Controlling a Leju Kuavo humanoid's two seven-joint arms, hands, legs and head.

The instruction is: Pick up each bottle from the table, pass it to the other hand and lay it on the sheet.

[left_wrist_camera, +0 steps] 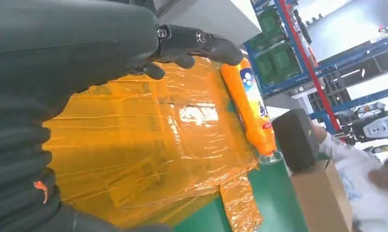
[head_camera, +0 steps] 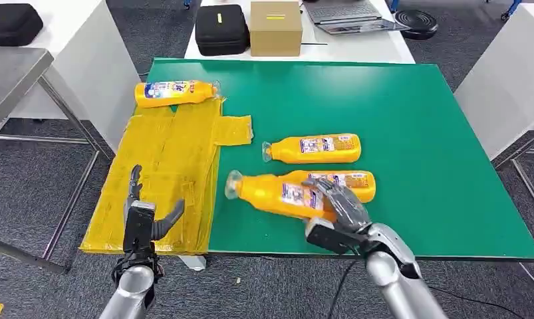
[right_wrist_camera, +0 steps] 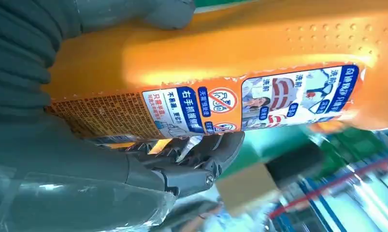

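Note:
Two orange bottles lie on the green table (head_camera: 410, 133) and one bottle (head_camera: 174, 92) lies at the far end of the yellow sheet (head_camera: 164, 173). My right hand (head_camera: 337, 203) holds up another bottle (head_camera: 277, 194), its fingers wrapped over the body; in the right wrist view this bottle (right_wrist_camera: 240, 72) runs across the hand (right_wrist_camera: 85, 145). Behind it lie a second bottle (head_camera: 357, 179) and a third (head_camera: 314, 148). My left hand (head_camera: 143, 216) hovers open over the sheet's near end, holding nothing. The left wrist view has its fingers (left_wrist_camera: 192, 41) above the sheet (left_wrist_camera: 148, 145) and the far bottle (left_wrist_camera: 252, 106).
A white table behind holds a black case (head_camera: 221, 30), a cardboard box (head_camera: 275, 28) and a laptop (head_camera: 347, 13). A steel table (head_camera: 11, 73) stands at the left and a white table (head_camera: 510, 73) at the right. Grey carpet surrounds everything.

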